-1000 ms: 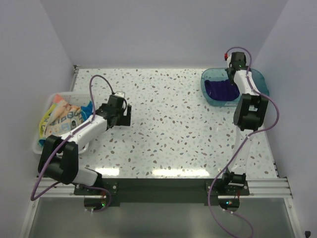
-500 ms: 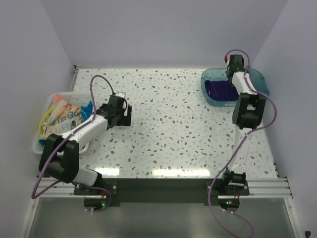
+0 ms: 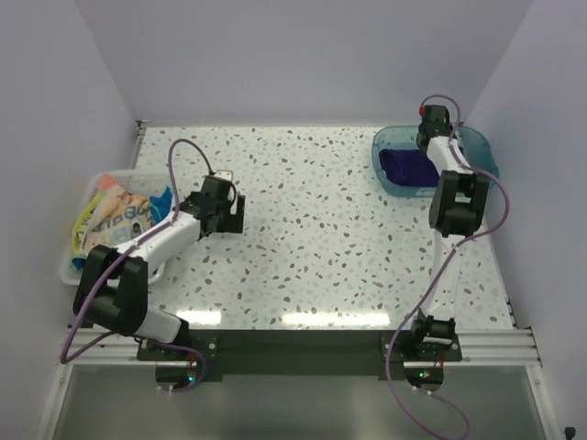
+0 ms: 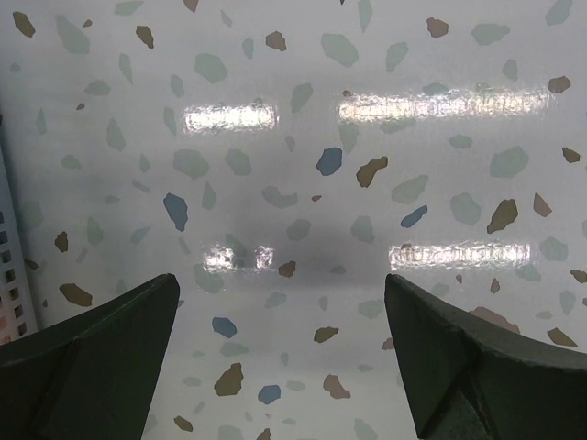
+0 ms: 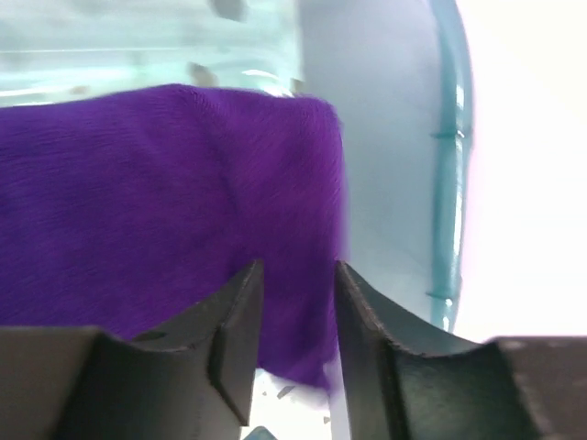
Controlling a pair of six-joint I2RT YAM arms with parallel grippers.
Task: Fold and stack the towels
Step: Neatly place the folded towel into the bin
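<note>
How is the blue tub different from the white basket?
The blue tub sits at the far right of the table; the white basket sits at its left edge. The tub holds one purple towel; the basket holds a jumble of colourful towels. The tub is see-through blue, the basket white. Both hold towels.

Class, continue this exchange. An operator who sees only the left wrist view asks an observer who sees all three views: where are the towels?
Observer: Several colourful towels lie heaped in a white basket at the left edge of the table.
Operator: Any others?
Observer: One purple towel lies in a blue-green tub at the far right corner.
Operator: Where is the right gripper?
Observer: At that tub, close above the purple towel, jaws slightly apart.
</note>
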